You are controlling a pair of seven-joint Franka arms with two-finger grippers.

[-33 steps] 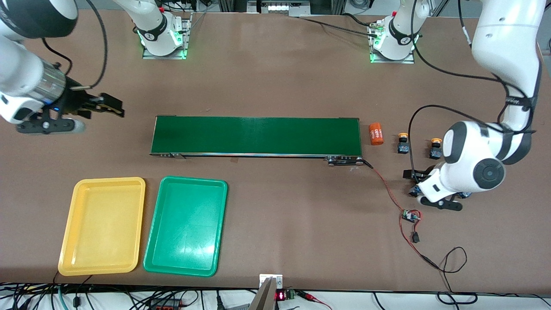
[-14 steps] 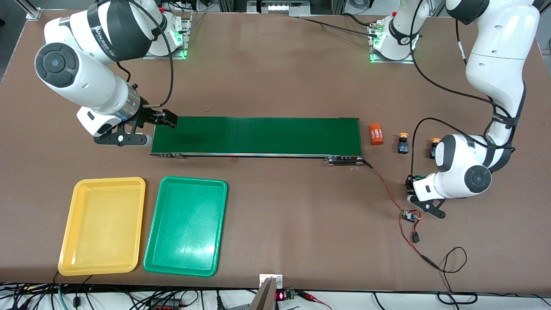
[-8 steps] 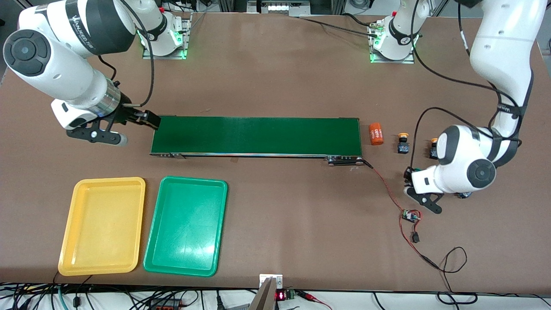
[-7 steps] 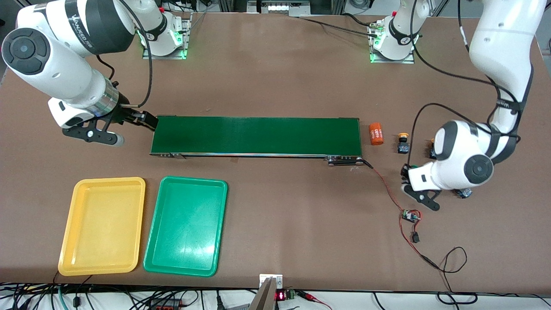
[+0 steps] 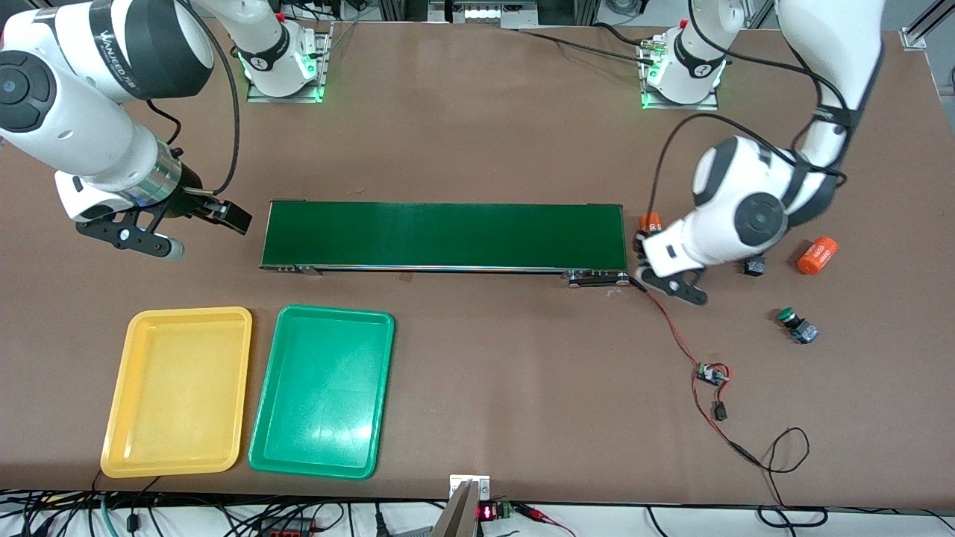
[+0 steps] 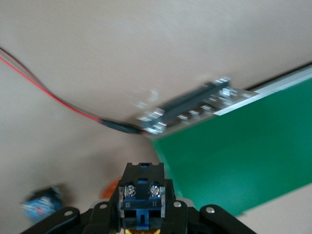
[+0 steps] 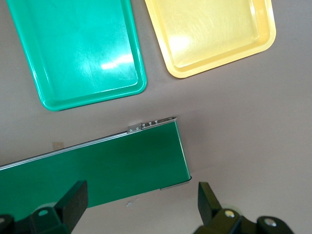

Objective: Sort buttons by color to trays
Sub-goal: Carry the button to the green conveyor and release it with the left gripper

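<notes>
Below the spread right claw [image 7: 139,207] both trays [image 5: 179,391] lie bare, while the left claw [image 6: 141,214] pinches, apparently, a yellow button [image 6: 140,202] over the belt's [image 5: 444,235] end.

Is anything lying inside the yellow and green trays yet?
Nothing: the yellow tray and the green tray show only bare, shiny floors in the front and right wrist views, and nothing covers them.

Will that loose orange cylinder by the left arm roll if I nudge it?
Probably. The orange cylinder lies on its side on the flat table, so a sideways nudge would likely roll it. Its smooth round shell looks rigid, and possibly slippery between gripper fingers.
</notes>
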